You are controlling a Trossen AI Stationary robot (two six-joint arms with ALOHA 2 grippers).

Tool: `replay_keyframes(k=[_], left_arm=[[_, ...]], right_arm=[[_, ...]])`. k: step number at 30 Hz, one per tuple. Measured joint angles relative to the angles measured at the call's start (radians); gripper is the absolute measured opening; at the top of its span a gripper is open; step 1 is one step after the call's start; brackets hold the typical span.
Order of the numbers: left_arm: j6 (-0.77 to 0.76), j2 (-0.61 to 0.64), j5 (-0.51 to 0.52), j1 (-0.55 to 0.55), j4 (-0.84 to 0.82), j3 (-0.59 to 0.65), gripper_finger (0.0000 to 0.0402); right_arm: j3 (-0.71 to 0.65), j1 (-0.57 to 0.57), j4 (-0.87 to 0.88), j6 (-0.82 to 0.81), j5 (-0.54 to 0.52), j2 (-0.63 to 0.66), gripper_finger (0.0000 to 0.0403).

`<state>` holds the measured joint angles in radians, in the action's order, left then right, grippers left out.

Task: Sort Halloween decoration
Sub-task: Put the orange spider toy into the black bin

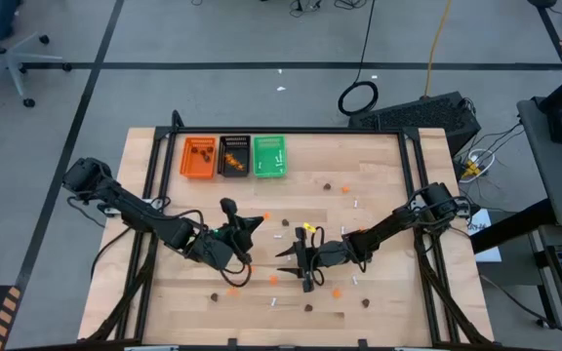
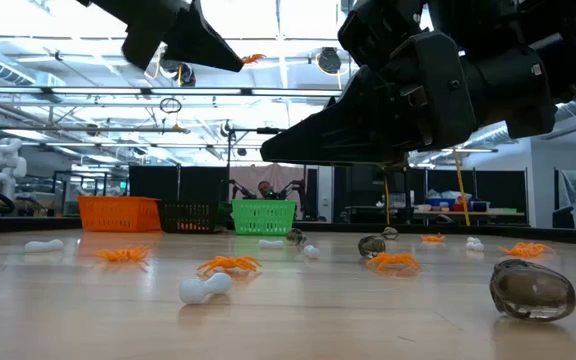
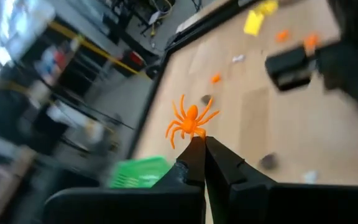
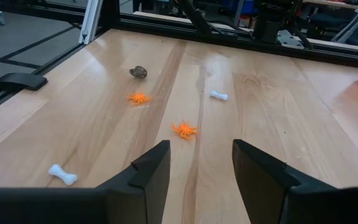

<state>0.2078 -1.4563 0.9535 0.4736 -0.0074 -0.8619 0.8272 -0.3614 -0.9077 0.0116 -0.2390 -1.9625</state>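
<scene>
My left gripper (image 3: 199,144) is shut on an orange spider trinket (image 3: 190,121), held high over the table's middle (image 1: 264,216); in the low view the spider (image 2: 253,59) shows at the fingertip, well above the wood. To its right, my right gripper (image 4: 201,163) stands open low over the table (image 1: 299,257) with nothing between its fingers. Loose trinkets lie flat on the wood: orange spiders (image 4: 184,129) (image 4: 139,98), white bones (image 4: 63,175) (image 4: 219,95) and a dark blob (image 4: 138,72). My left gripper pinches the spider by its rear edge (image 3: 195,134) between its two fingertips, only at their free ends. The fingers come nearly level, slanting a little down, from the table's left. The spider sticks out beyond the tips, legs spread, lifted clear of the table.
Three small trays stand side by side at the table's far edge: orange (image 1: 199,157), black (image 1: 234,156) and green (image 1: 269,156). More trinkets lie scattered over the near and right parts of the table, among them a dark blob (image 2: 533,290) and a white bone (image 2: 204,288).
</scene>
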Motion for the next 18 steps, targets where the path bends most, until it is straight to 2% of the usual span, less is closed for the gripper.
replay_keyframes(k=[5,11,14,18], left_arm=[[-0.371,0.0,-0.014,0.0,0.0,0.0,0.0],[-0.718,0.0,-0.056,0.0,0.0,0.0,0.0],[-0.806,0.0,-0.075,0.0,-0.001,0.0,0.0],[-0.801,0.0,-0.087,0.0,0.0,0.0,0.0]], right_arm=[[0.0,0.0,0.0,0.0,0.0,0.0,0.016],[0.0,0.0,-0.003,-0.001,0.0,0.0,0.016],[0.0,0.0,-0.008,-0.008,0.0,0.0,0.016],[0.0,0.0,-0.008,-0.026,0.0,0.0,0.016]])
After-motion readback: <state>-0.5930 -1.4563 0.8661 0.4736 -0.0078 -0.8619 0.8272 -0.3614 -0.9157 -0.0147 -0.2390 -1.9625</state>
